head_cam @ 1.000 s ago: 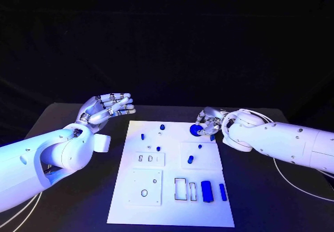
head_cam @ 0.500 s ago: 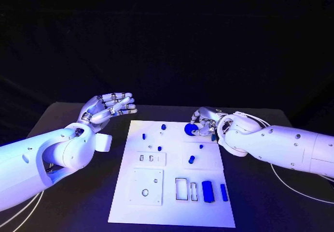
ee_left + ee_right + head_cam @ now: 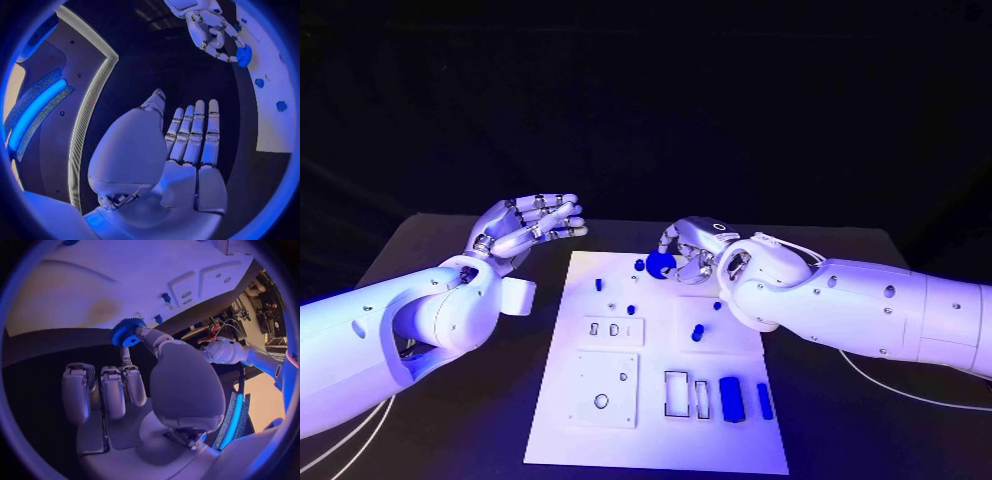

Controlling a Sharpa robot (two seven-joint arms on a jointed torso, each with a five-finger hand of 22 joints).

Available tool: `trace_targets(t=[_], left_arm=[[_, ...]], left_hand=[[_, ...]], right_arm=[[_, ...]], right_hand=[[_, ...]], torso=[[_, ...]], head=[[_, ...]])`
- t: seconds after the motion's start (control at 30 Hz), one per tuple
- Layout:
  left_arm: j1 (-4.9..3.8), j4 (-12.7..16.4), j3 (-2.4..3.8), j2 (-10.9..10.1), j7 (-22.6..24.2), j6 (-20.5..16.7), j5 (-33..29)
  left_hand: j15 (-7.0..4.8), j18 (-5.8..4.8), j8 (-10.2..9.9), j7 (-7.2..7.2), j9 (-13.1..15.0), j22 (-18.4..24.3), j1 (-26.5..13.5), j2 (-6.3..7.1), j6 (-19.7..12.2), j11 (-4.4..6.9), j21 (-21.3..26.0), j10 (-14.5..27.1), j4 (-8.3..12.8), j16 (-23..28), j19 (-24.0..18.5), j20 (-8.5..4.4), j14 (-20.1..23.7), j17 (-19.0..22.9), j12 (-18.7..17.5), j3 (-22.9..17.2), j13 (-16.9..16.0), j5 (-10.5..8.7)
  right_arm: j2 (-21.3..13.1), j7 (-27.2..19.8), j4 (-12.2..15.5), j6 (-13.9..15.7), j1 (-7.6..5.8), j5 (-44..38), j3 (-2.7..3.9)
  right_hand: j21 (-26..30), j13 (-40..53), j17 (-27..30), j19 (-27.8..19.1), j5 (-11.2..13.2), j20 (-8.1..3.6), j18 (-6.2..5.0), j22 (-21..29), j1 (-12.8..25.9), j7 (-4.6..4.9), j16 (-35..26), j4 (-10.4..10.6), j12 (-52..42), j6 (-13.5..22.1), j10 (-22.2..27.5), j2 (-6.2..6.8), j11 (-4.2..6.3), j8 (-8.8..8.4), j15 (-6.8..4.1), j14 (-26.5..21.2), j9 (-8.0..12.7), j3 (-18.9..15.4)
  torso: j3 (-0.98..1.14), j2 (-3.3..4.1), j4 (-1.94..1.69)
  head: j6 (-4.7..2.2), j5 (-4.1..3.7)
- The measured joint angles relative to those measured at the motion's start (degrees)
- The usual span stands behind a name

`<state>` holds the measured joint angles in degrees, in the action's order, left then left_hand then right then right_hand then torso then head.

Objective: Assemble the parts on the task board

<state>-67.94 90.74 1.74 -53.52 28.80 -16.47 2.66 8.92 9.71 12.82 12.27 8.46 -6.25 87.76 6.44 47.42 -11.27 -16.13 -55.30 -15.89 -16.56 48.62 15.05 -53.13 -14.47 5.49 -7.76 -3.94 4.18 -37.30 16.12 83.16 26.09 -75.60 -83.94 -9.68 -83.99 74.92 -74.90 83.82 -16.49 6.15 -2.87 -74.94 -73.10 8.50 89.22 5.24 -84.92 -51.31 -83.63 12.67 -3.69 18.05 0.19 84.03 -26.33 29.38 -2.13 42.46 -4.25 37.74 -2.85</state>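
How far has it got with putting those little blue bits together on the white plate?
A few small blue pegs stand on the task board. The right hand pinches a blue gear above the board's far end, not yet placed. The left hand is open, off the board. Blue bars lie at the near end.

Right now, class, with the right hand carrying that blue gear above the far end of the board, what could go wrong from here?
1. The right hand pinches the blue gear only at its fingertips, so it may slip or tilt.
2. Small blue pegs stand on the task board just beside the gear; lowering it could knock one.
3. The left hand holds nothing and hangs off the board, so it likely could not catch a dropped gear.
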Motion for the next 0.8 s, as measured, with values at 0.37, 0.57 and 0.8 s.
trace_targets(t=[0.37,0.57,0.8], left_arm=[[0.0,-0.02,0.0,0.13,0.01,0.04,-0.07],[0.0,0.07,0.0,0.08,0.01,0.04,-0.09],[0.0,0.16,0.0,0.08,0.0,0.05,-0.11]], left_hand=[[0.0,0.0,0.0,0.0,0.0,0.0,0.0,0.0,0.0,0.0,0.0,0.0,0.0,0.0,0.0,0.0,0.0,0.0,0.0,0.0,0.0,0.0],[0.0,0.0,0.0,0.0,0.0,0.0,0.0,0.0,0.0,0.0,0.0,0.0,0.0,0.0,0.0,0.0,0.0,0.01,0.0,0.0,0.0,0.0],[0.0,0.0,0.0,0.0,0.0,-0.01,0.0,0.0,0.0,0.0,0.0,0.0,0.0,0.0,0.0,0.0,0.0,-0.04,0.0,0.0,0.0,0.0]], right_arm=[[4.92,1.59,-1.28,0.41,0.95,-3.63,-0.24],[6.52,2.31,-2.6,0.34,1.62,-4.8,-0.33],[7.9,2.99,-4.27,0.22,2.1,-5.9,-0.41]], right_hand=[[0.0,0.0,-0.05,0.0,0.11,0.0,0.0,0.01,0.13,-0.01,0.0,-0.16,0.0,0.0,0.0,0.01,0.0,-0.29,-0.21,-0.21,-0.04,0.16],[-0.38,0.0,-0.04,0.0,0.22,0.0,-0.01,0.01,0.13,-0.02,0.0,-0.16,0.0,0.01,0.0,0.01,0.0,-0.15,-0.21,-0.21,-0.14,0.16],[-0.38,-0.01,-0.04,0.0,0.22,0.0,-0.01,0.02,0.13,-0.03,0.0,-0.27,0.0,0.01,0.01,0.02,0.0,-0.15,-0.21,-0.21,-0.15,0.26]], torso=[[0.0,0.08,-0.08],[0.01,0.13,-0.07],[0.0,0.13,-0.03]], head=[[-0.18,-0.05],[-0.15,-0.04],[-0.07,0.13]])
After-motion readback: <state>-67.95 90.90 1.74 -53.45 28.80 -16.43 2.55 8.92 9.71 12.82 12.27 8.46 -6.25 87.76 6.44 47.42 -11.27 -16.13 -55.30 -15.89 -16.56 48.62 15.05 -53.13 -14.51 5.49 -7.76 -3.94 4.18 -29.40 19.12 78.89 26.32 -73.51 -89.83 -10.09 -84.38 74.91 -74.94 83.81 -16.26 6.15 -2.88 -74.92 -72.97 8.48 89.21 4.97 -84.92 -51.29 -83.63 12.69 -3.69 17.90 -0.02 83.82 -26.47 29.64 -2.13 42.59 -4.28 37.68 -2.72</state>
